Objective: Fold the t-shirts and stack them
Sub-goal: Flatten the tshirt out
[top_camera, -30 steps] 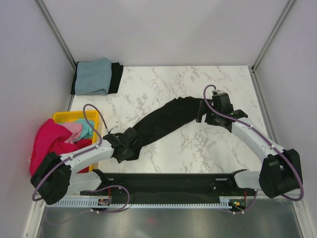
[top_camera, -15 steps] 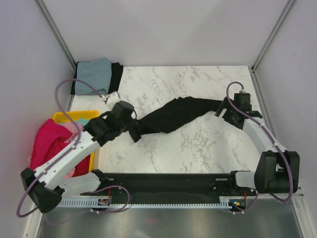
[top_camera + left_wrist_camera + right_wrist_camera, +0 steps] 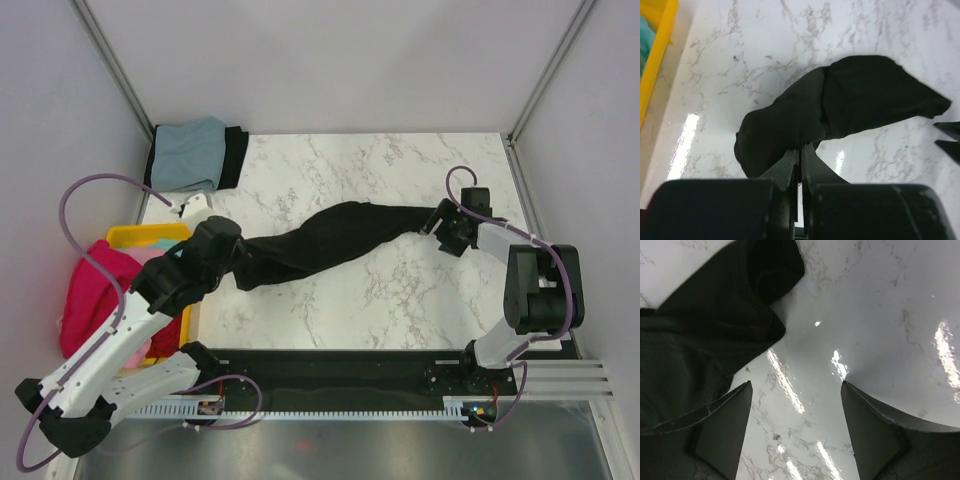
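Pinching black t-shirt [image 3: 330, 240] end, left claw [image 3: 801, 149] clamped; right claw [image 3: 796, 390] wide, empty, beside other end.

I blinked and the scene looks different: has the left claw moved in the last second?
Yes. The left gripper, shut on the black t-shirt, has moved away from the front rail, up alongside the yellow bin's far end.

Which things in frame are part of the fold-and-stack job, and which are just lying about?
Job:
- long black t-shirt, stretched out, pinched by the left gripper
- folded grey-blue shirt on a black one, far-left corner
- magenta shirt draped over the yellow bin

Lying about:
- the yellow bin itself
- marble table
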